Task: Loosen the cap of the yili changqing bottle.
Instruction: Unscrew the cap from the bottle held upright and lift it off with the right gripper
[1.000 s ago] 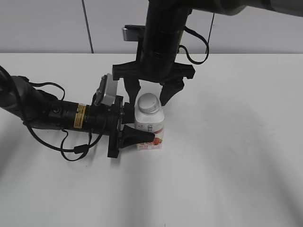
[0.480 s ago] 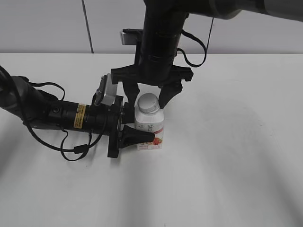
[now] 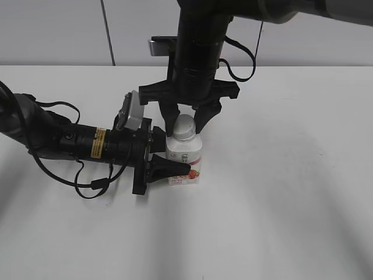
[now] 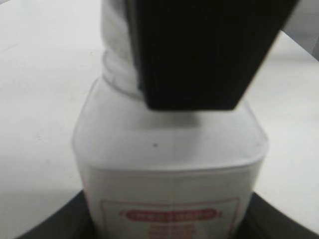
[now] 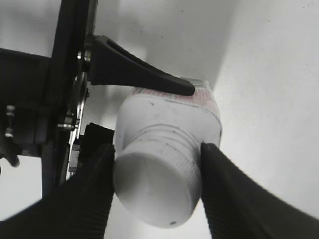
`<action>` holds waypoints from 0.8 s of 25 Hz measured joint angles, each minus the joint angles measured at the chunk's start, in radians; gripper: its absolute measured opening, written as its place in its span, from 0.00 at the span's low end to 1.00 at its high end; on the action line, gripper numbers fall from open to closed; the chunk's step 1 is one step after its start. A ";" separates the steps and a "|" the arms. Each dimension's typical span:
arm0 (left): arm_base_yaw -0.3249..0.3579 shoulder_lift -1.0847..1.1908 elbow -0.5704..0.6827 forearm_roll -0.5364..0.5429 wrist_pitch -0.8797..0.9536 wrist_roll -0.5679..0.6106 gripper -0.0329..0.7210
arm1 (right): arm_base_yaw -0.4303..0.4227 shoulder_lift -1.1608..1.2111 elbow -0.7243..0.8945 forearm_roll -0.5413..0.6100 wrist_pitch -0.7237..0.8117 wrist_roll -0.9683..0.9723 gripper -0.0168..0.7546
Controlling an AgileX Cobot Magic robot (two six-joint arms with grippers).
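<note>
Near the white table's [image 3: 280, 192] middle, left gripper [image 3: 169, 157] clamps the squarish white plastic bottle [image 3: 184, 160]; right gripper [image 5: 155, 172] pinches its ribbed white cap [image 5: 158, 181]

Bottle [image 4: 169, 199] label txt blurred, unreadable.

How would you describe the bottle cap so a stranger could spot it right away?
On the white table, two black arms meet at a small white bottle with a red fruit label. The cap is the ribbed white disc on its neck, between the right gripper fingers.
</note>
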 joint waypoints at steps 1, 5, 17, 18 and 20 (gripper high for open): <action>0.000 0.000 0.000 0.000 0.000 0.000 0.53 | 0.000 0.000 0.000 0.000 0.000 -0.007 0.55; 0.000 0.000 0.000 0.000 0.000 -0.001 0.53 | 0.000 0.000 0.000 0.001 0.002 -0.076 0.55; 0.000 0.000 0.000 0.000 0.000 -0.001 0.53 | 0.000 0.000 0.000 0.004 0.002 -0.742 0.54; 0.000 0.000 0.000 0.000 0.000 -0.001 0.53 | 0.000 0.000 0.000 0.004 0.002 -0.793 0.54; 0.000 0.000 0.000 0.000 0.000 -0.001 0.53 | 0.000 0.000 0.000 0.004 0.002 -0.870 0.54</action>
